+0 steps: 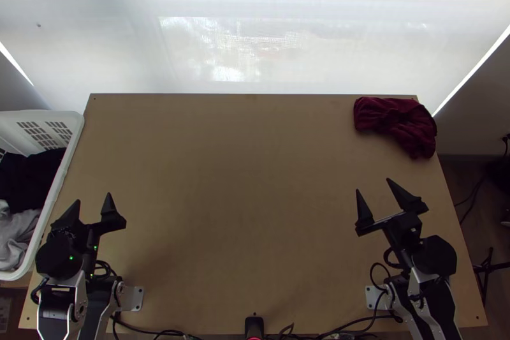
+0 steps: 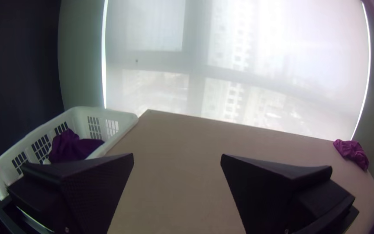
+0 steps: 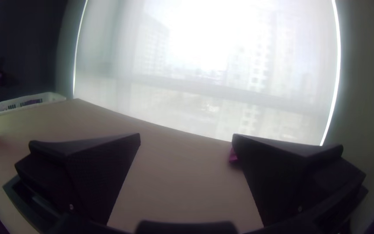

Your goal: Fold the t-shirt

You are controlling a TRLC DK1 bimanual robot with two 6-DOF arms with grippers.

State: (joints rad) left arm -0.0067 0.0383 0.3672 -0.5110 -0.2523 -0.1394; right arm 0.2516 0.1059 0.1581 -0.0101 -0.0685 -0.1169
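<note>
Left gripper and right gripper stood with their fingers spread wide, no cloth pinched in either. Each pointed toward the far side of the table, above its own side of the near half, an arrangement that probably left the middle free as a folding area.

One dark red cloth lay bunched at the far right corner, one end bent toward the right edge. Its sleeves, hem and collar could not be made out, so its identity as the t-shirt was likely but unconfirmed. Its corner position may have served as storage, out of the working area.

A white basket stood at the left edge, near the left gripper, and contained a dark garment and a grey garment. The basket probably served as the supply, placed for pickup by the left arm; the t-shirt could equally have been in it.

The task was judged to be at its start, no garment being spread. The next step required selecting the shirt, gripping it and laying it flat centrally. Soft, bunched fabric risked multiple layers being gripped together.
</note>
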